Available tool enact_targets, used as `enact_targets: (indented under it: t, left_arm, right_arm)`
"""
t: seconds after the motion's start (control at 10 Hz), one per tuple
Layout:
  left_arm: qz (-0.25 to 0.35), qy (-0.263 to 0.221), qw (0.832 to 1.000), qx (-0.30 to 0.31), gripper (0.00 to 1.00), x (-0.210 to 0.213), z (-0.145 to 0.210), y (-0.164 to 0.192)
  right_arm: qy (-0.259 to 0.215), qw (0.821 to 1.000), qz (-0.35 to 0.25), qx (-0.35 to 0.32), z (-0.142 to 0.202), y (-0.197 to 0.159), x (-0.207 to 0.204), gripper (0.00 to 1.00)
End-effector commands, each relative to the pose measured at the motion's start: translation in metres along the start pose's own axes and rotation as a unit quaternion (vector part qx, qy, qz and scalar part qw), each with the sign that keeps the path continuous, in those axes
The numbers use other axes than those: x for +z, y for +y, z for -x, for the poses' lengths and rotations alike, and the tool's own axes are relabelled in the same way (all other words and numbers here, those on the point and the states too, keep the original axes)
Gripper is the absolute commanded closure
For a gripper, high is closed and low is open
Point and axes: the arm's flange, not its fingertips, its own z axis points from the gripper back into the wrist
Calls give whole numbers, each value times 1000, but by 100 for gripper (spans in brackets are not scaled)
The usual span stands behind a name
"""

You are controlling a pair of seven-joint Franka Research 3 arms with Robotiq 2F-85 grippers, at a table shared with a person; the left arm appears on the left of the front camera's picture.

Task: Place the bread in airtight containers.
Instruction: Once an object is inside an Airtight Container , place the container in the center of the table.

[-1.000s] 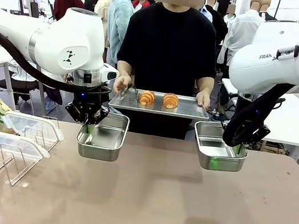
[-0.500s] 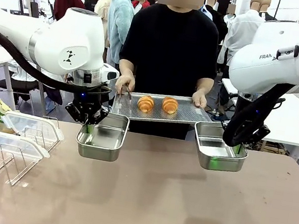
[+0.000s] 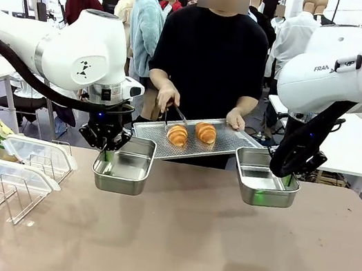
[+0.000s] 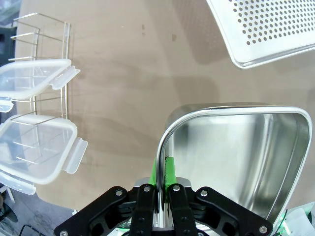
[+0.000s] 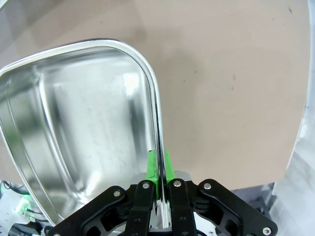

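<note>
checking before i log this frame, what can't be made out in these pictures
- Front view: whether the person's thin metal tongs touch the left golden-brown ridged roll; too small to tell.
- Left wrist view: flat perforated metal tray, cut off by the top and right edges.
- Left wrist view: translucent plastic clip lids, cut off by the left edge.
- Right wrist view: rectangular stainless-steel tin in the right pincer, cut off by the left edge.
</note>
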Motion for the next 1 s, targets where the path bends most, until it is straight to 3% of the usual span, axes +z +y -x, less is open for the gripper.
enact_targets:
  t: [0.0, 0.9]
  left_arm:
    - [-1, -3, 1000, 0, 100, 2, 0, 1]
    - [-1, -3, 1000, 0, 100, 2, 0, 1]
  right_arm:
    - [-2, 1000, 1, 0, 3, -1, 1, 100]
    - [-2, 1000, 1, 0, 3, -1, 1, 100]
